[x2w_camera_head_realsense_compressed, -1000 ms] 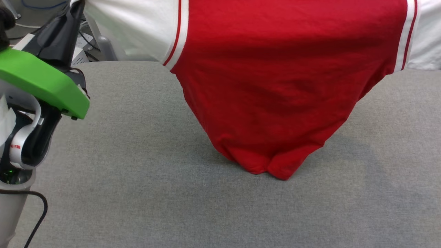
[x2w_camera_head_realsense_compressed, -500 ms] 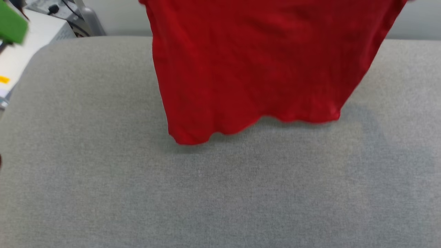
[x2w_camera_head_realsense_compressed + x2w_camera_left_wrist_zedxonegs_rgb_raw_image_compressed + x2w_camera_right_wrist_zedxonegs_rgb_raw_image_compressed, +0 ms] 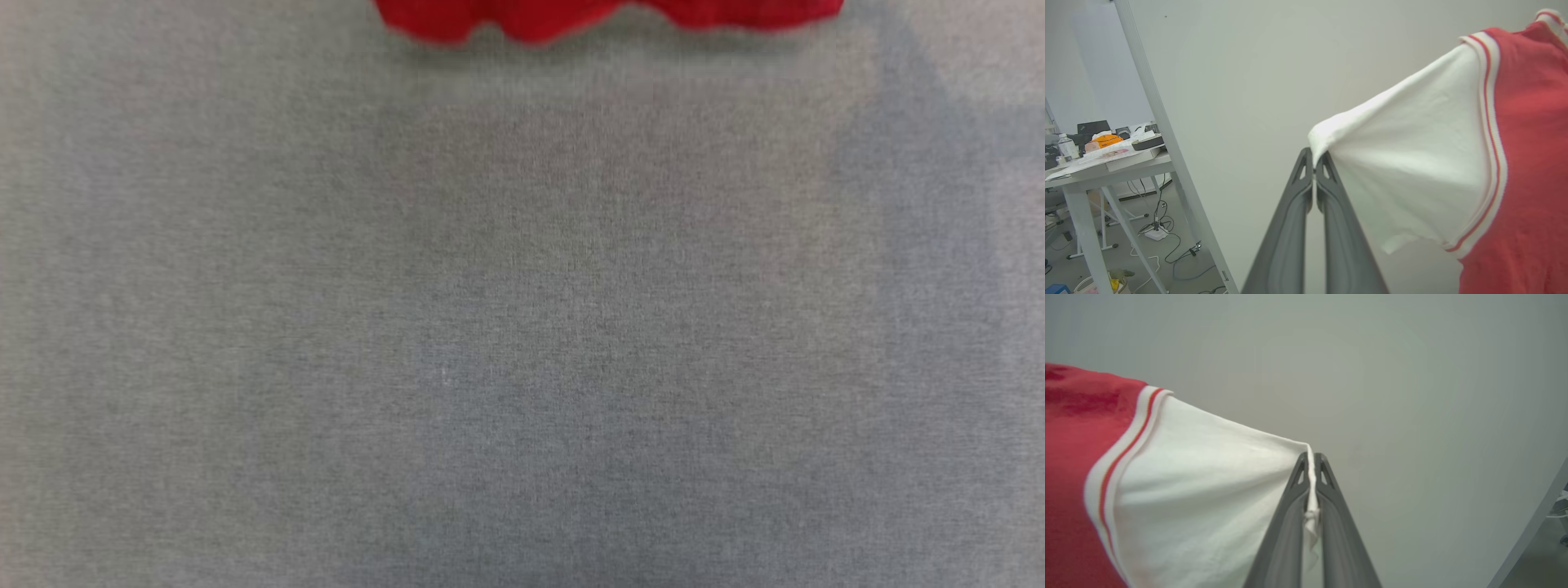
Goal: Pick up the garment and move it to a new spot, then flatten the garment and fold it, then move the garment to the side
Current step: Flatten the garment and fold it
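Grey woven surface (image 3: 522,327): fills the head view from edge to edge, with a soft shadow at 2 o'clock.

Garment (image 3: 604,12): red jersey, held aloft by both sleeves. In the head view a blurred, wavy strip of red hem sits at 12 o'clock; contact with the surface cannot be judged.

Left gripper (image 3: 1314,157): jaws closed, tips pinching the edge of a white sleeve (image 3: 1412,163) that spreads to 3 o'clock, where striped trim meets the red body.

Right gripper (image 3: 1310,457): jaws closed, with the opposite white sleeve (image 3: 1208,477) caught between the fingers and stretching to 9 o'clock.

Background, left wrist view: pale wall (image 3: 1249,81), slanted white post (image 3: 1159,122), cluttered desk (image 3: 1106,161) at 9 o'clock.

Change against earlier frames: a second ago the hem hung bunched to a point; it now runs wide and wavy. The whole head view has shifted, so the camera has moved, leaving far less of the jersey in frame.
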You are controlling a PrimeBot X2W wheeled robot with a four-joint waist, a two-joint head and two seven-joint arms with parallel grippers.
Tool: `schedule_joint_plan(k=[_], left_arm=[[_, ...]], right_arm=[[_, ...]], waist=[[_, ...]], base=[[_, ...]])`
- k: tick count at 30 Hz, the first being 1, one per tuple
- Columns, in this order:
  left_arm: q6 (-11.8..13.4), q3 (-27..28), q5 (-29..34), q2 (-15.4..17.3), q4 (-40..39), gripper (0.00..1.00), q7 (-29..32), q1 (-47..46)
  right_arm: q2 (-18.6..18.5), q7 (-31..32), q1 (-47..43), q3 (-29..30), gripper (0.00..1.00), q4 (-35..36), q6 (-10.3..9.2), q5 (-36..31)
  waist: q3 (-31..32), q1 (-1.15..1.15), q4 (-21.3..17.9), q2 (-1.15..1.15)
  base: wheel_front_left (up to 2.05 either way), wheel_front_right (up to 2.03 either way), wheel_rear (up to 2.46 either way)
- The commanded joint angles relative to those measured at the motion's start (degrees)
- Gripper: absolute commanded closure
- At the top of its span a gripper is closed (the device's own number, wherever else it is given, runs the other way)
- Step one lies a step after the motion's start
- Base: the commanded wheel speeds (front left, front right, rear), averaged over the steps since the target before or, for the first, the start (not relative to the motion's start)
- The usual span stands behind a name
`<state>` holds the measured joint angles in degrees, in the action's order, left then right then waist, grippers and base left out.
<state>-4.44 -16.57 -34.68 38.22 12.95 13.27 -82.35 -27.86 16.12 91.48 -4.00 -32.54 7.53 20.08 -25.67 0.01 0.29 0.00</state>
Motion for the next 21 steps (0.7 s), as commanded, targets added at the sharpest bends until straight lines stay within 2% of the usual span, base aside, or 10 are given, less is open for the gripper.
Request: schedule_joint_plan(k=[1, 7, 13, 21], left_arm=[[-0.35, 0.09, 0.78, -0.85, 2.4, 1.0, -1.63, -3.01], [-1.33, -1.22, 2.61, -3.16, 11.18, 1.0, -6.99, -10.51], [-1.82, -1.81, 2.7, -5.89, 17.95, 1.0, -12.41, -13.96], [-2.67, -5.28, 1.6, -9.0, 24.04, 1.0, -16.42, -10.58]], right_arm=[[0.78, -1.79, 2.4, 0.91, 1.0, -2.49, -0.04, -1.0], [4.29, -7.19, 9.66, 6.04, 1.0, -13.16, -0.04, -3.67], [6.46, -13.26, 12.98, 8.81, 1.0, -19.17, -0.04, -5.51], [8.39, -16.93, 9.99, 6.38, 1.0, -24.0, -0.04, -4.32]], waist=[[-5.34, -0.01, -1.4, 0.0], [-8.62, -0.01, -2.0, 0.0], [-11.32, -0.01, -1.6, 0.0], [-12.01, -0.01, -0.73, 0.0]], base=[[0.0, 0.0, 0.0], [0.0, 0.0, 0.0], [0.0, 0.0, 0.0], [0.0, 0.0, 0.0]])
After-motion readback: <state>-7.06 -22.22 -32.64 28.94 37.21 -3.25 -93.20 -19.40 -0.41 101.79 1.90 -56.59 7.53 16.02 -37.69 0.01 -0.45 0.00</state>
